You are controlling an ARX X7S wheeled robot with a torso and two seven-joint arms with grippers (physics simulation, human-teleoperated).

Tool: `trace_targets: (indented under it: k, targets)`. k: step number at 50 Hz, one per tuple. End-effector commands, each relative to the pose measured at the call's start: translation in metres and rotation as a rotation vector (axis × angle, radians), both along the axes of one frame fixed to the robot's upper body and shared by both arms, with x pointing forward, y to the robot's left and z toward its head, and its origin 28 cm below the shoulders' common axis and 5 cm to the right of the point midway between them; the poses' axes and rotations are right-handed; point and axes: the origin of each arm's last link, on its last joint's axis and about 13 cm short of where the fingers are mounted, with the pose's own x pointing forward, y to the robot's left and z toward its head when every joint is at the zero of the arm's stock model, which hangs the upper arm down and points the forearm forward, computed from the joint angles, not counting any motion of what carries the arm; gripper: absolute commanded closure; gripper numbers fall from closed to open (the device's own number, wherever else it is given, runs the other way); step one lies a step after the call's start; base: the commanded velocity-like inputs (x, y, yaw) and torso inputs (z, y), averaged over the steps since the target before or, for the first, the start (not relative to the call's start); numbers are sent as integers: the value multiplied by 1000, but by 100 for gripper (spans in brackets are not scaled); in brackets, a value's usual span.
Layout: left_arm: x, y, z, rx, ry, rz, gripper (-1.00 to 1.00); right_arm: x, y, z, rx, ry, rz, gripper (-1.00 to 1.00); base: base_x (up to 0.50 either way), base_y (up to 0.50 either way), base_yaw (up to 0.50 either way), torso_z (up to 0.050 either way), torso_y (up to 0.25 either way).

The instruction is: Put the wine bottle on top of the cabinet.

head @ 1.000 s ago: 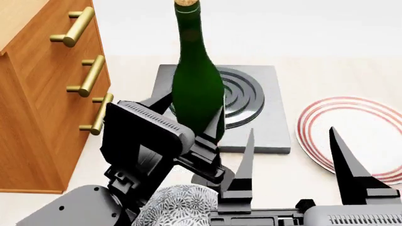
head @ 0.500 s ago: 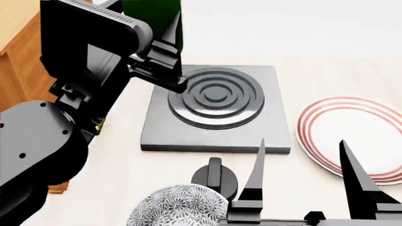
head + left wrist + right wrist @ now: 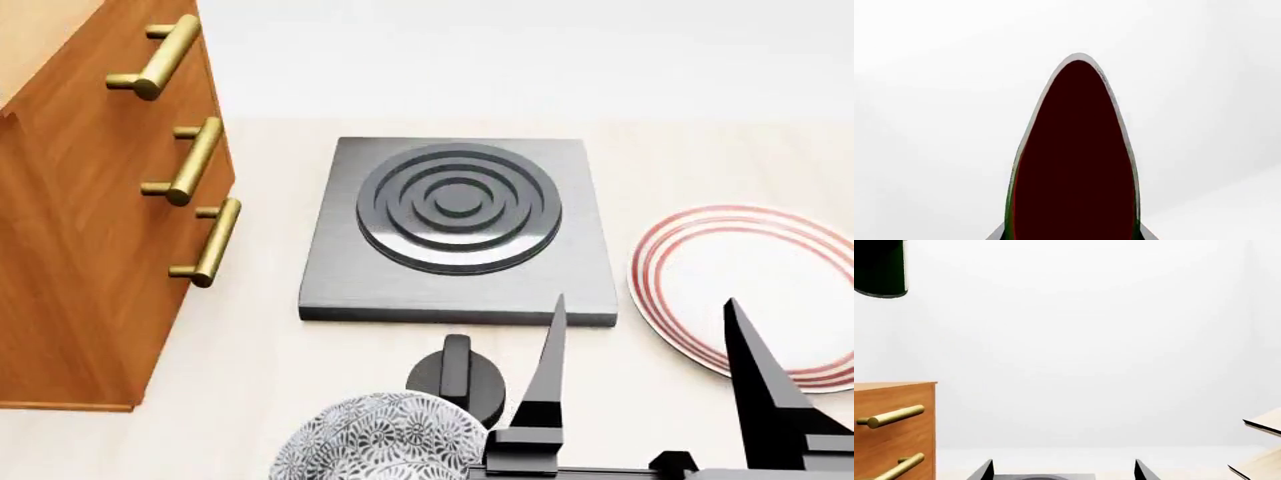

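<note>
Wine bottle (image 3: 881,267): in your right wrist view only its dark green base shows, up in the air, higher than the cabinet's top edge and touching nothing visible. In your left wrist view the bottle (image 3: 1074,160) fills the middle as a tall, dark, near-black shape with a thin green rim against white. Cork and label are out of frame (no writing can be read anywhere).

Cabinet (image 3: 80,230): orange-brown wood at the left of your head view, with three brass bar handles (image 3: 163,56) down its front; a strip of its lighter top shows at the upper left corner, bare in the part you can see.

Left gripper: outside your head view. Two grey slivers flank the foot of the dark shape in the left wrist view, but you cannot tell whether they clasp the bottle.

Right gripper (image 3: 654,350): low at the lower right of your head view, its two dark fingers spread well apart, nothing between them.

Hotplate (image 3: 461,225): grey square slab with raised concentric rings, on the pale table (image 3: 267,380).

Plate (image 3: 747,280): white with red rings, just right of the hotplate.

Bowl (image 3: 380,440): patterned grey and white, at the bottom edge, beside a black knob (image 3: 457,375).
</note>
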Motion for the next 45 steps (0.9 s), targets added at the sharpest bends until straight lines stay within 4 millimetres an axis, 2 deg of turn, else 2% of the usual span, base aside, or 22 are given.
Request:
trace_targets:
  k: [1,4,14,16,18,20,25,27,28,30,45]
  targets:
    - [3,37,51,-10,-32,159,100,0,-1,-1,5,4,1,-100,0,0,0,0,0]
    - [2,43,60,-40,-40,177,100,1,-1,-1,7,4,1,-100,0,0,0,0,0]
    - [6,63,64,-62,-2,266,100,2,0,-3,5,12,2,-100,0,0,0,0,1]
    - [5,66,67,-207,-10,260,100,2,1,-4,3,13,4,-100,0,0,0,0,0]
    - [6,67,67,-209,-2,260,100,3,1,-4,3,16,6,-100,0,0,0,0,5]
    - [7,69,67,-281,7,252,100,2,1,-4,1,15,7,-100,0,0,0,0,0]
    - [10,71,62,-383,47,191,100,1,-2,-5,3,17,-4,-100,0,0,0,0,0]
    - [11,73,59,-368,52,211,100,1,-2,-5,2,17,-5,-100,0,0,0,0,0]
    - [10,74,57,-459,56,177,100,1,-2,-5,2,18,-5,-100,0,0,0,0,0]
    - [11,77,53,-424,70,202,100,1,-2,-5,2,18,-6,-100,0,0,0,0,0]
    - [16,92,14,-538,178,269,100,0,-3,-5,0,18,-12,-100,0,0,0,1,1]
